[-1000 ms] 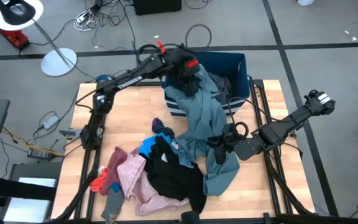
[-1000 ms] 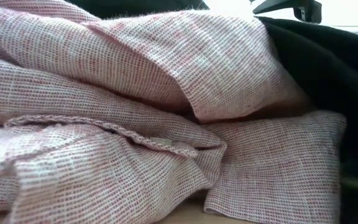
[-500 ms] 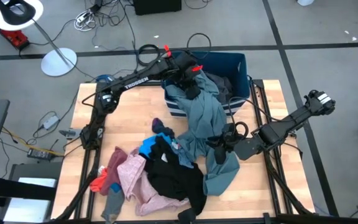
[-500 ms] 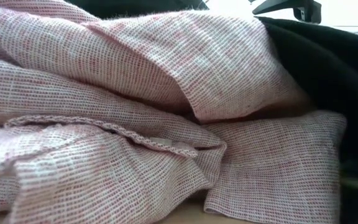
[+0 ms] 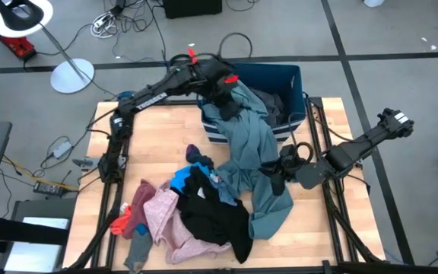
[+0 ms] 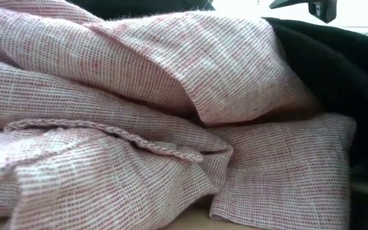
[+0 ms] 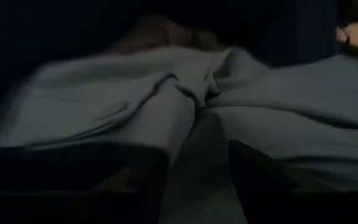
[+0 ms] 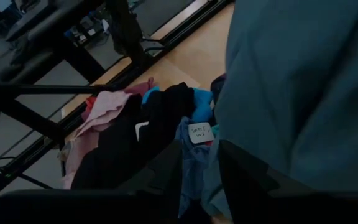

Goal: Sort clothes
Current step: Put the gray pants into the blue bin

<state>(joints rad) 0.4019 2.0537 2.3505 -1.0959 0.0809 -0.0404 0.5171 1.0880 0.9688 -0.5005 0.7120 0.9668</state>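
Since a second ago: left end effector (image 5: 229, 101) let go and spread over the bin (image 5: 293, 78) at the far edge of the counter (image 5: 162, 133); right end effector (image 5: 274, 169) shifted a little toward the right edge, lifting its fold of the teal garment (image 5: 245, 144).

Left: released, fingers apart above the teal cloth bunched at the bin's near wall. Right: clenched on a low fold of that same garment, near the right edge.

Teal garment draped from the bin rim down across the middle of the counter, lower end hanging toward the front. Soft, limp, light; bound to sag, trail and drag neighbours if lifted from one end. Best taken at a bunched ridge or thick fold, not a flat single layer, and high enough for the tail to clear the bin wall.

Black (image 5: 215, 217), pink (image 5: 166, 221), blue (image 5: 181, 180) and red (image 5: 124, 223) pieces heaped toward the front left corner, overlapping.

Low view filled by pink weave and black cloth. Left wrist view dark and blurred. Bin contents mostly covered.
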